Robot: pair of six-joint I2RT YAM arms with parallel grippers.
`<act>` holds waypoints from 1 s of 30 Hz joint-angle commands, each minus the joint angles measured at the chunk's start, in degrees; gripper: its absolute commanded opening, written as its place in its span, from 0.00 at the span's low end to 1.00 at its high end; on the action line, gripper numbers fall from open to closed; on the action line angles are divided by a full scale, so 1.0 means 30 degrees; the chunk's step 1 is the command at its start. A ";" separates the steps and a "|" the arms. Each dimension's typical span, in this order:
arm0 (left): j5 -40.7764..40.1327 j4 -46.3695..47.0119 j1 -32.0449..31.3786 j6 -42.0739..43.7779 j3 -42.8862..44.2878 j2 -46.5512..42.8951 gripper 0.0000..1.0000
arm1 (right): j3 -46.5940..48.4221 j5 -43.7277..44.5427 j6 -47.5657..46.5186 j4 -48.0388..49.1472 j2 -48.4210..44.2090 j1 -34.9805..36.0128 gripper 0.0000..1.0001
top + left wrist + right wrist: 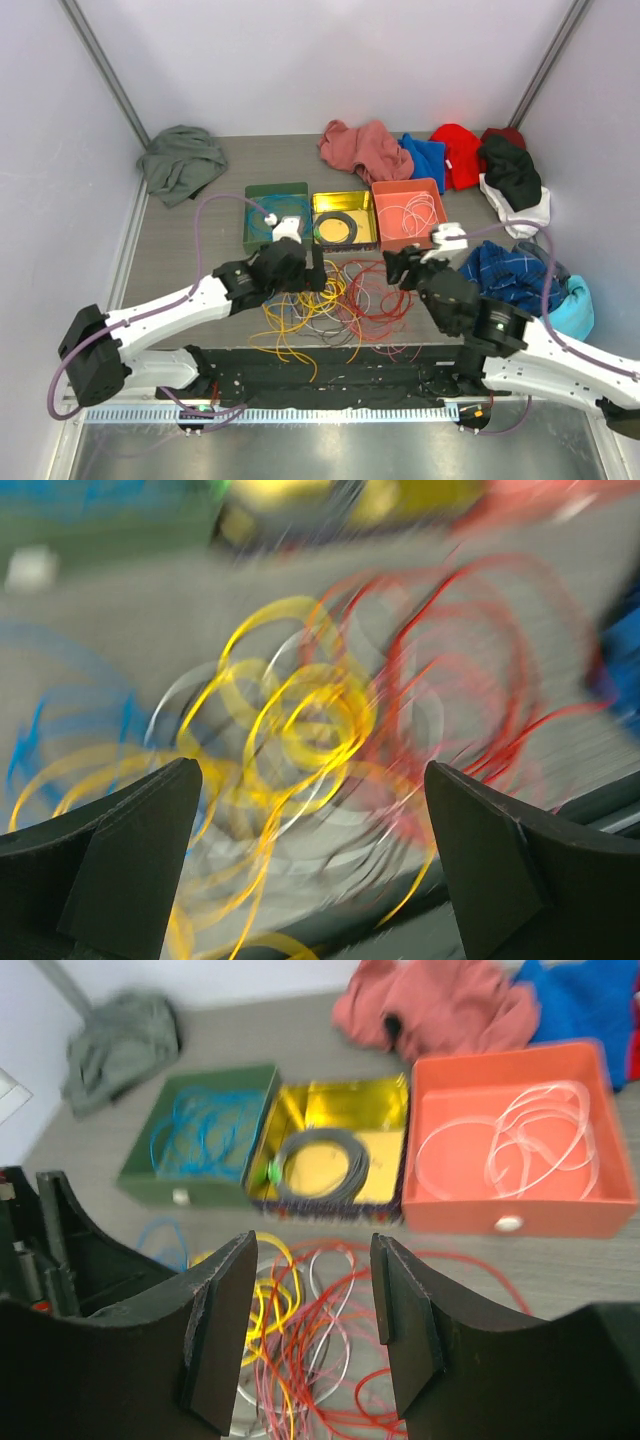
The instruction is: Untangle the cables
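A tangled heap of cables, yellow, orange, red, white and dark, lies on the table's near middle. In the left wrist view the cables are blurred. My left gripper hovers over the heap's left side, jaws wide open and empty. My right gripper hangs over the heap's right side, jaws open and empty, red and yellow cables below them. Blue cables lie in the green box, white cables in the orange box.
A green box, a yellow box with a black coiled ring, and an orange box stand in a row behind the heap. Clothes lie at the back: grey, pink, blue, red, black and plaid.
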 commanded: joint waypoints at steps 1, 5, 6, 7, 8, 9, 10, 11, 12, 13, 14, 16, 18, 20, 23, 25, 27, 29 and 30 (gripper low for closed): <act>0.0154 -0.0931 -0.0112 -0.1415 -0.1244 -0.2711 0.95 | 0.0042 -0.2983 0.2300 -0.0110 0.2913 0.0130 0.57; 0.1526 -0.1226 -0.0287 -0.0888 -0.2006 -0.3765 0.89 | -0.0221 -0.4247 0.3682 -0.0110 0.4966 0.0101 0.54; 0.1880 -0.1080 -0.0433 -0.0684 -0.2385 -0.4231 0.83 | -0.0309 -0.4190 0.3917 -0.0111 0.4998 0.0130 0.54; 0.2290 -0.0905 -0.0899 -0.0102 -0.2563 -0.4381 0.82 | -0.0629 -0.4102 0.4412 -0.0082 0.4941 0.0101 0.54; 0.2642 -0.0439 -0.1193 0.0252 -0.2710 -0.4499 0.81 | -0.0778 -0.3840 0.4591 -0.0110 0.4621 0.0130 0.54; 0.3371 -0.0289 -0.1573 0.0691 -0.2914 -0.4297 0.80 | -0.0953 -0.3664 0.4709 -0.0024 0.4444 0.0130 0.54; 0.3465 -0.0288 -0.2476 0.1420 -0.2887 -0.4063 0.79 | -0.1158 -0.3546 0.4855 0.0006 0.4297 0.0101 0.54; 0.3408 -0.0752 -0.3007 0.1689 -0.2597 -0.3625 0.75 | -0.1189 -0.3371 0.4886 -0.0023 0.4179 0.0130 0.54; 0.3349 -0.1076 -0.3506 0.1865 -0.2478 -0.2693 0.74 | -0.1218 -0.3282 0.4886 0.0006 0.4062 0.0101 0.54; 0.3436 -0.1166 -0.4352 0.2012 -0.2361 -0.2074 0.72 | -0.1160 -0.3252 0.4915 0.0006 0.4032 0.0130 0.54; 0.3437 -0.1167 -0.4766 0.2101 -0.2273 -0.1633 0.67 | -0.1102 -0.3194 0.4973 -0.0081 0.4090 0.0130 0.54; 0.3145 -0.0818 -0.5528 0.2014 -0.2301 -0.0377 0.64 | -0.0927 -0.3077 0.4974 -0.0081 0.4324 0.0130 0.54; 0.2939 0.0523 -0.5737 0.1781 -0.2651 0.0214 0.62 | -0.0809 -0.3105 0.5091 -0.0052 0.4529 0.0130 0.54; 0.2442 0.1786 -0.5737 0.1401 -0.3205 0.0684 0.59 | -0.0691 -0.3193 0.5266 -0.0023 0.4617 0.0130 0.54; 0.2031 0.3342 -0.5737 0.0931 -0.3356 0.1620 0.52 | -0.0691 -0.3281 0.5354 -0.0052 0.4384 0.0101 0.54; 0.1420 0.3434 -0.5737 0.0842 -0.2919 0.2700 0.45 | -0.0837 -0.3135 0.5355 -0.0168 0.4034 0.0130 0.54; 0.0861 0.3258 -0.5737 0.1016 -0.2625 0.3436 0.43 | -0.0925 -0.3018 0.5355 -0.0228 0.3799 0.0130 0.54; 0.0011 0.3257 -0.5708 0.1047 -0.2273 0.4199 0.42 | -0.0954 -0.2959 0.5384 -0.0432 0.3564 0.0130 0.53; -0.0194 0.3460 -0.5708 0.1105 -0.2156 0.4346 0.42 | -0.0955 -0.2872 0.5442 -0.0462 0.3476 0.0101 0.54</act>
